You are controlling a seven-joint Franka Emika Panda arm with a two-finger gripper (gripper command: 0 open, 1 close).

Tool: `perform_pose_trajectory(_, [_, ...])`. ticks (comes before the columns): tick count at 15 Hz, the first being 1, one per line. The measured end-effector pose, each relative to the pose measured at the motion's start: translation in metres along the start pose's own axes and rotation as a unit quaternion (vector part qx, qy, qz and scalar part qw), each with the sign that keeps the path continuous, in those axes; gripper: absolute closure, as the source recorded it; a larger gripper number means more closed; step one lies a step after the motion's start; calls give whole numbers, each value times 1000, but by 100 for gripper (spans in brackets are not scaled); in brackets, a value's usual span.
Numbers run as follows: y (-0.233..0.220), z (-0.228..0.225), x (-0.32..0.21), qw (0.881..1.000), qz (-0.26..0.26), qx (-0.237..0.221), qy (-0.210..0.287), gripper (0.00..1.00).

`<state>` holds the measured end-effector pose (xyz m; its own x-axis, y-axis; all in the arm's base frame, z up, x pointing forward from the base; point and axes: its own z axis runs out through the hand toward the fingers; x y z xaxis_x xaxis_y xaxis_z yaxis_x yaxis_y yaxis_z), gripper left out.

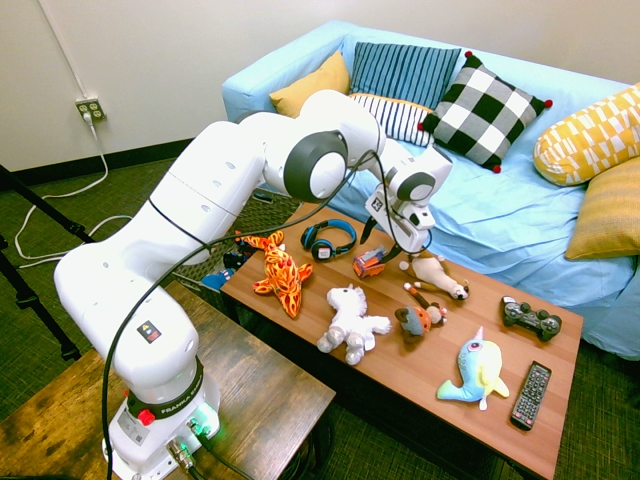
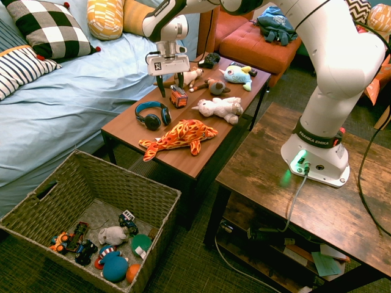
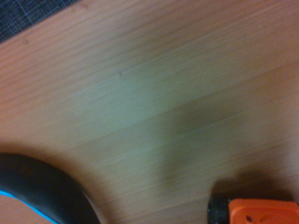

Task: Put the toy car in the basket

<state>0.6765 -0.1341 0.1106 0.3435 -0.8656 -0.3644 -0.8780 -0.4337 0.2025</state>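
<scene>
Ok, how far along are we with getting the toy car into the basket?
Done: the pincer is open and down by the toy car, just above the coffee table. In hand: nothing visibly gripped; the approach looks nearly finished. Left: close on the car, lift it, carry it past the headphones and release it in the wicker basket.

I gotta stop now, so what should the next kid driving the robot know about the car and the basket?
Gripper: open, down around the toy car, no clear grip seen.
Toy car: on the coffee table, beside the headphones.
Basket: on the floor, other toys inside.
Done: gripper is at the car.
Left: grip, lift, carry to basket, release.
</scene>
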Motion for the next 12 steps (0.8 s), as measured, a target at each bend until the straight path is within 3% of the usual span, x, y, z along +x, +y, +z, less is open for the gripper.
perform_pose_trajectory(12, [-10,-10,1,1000,-2,-11,14,100])
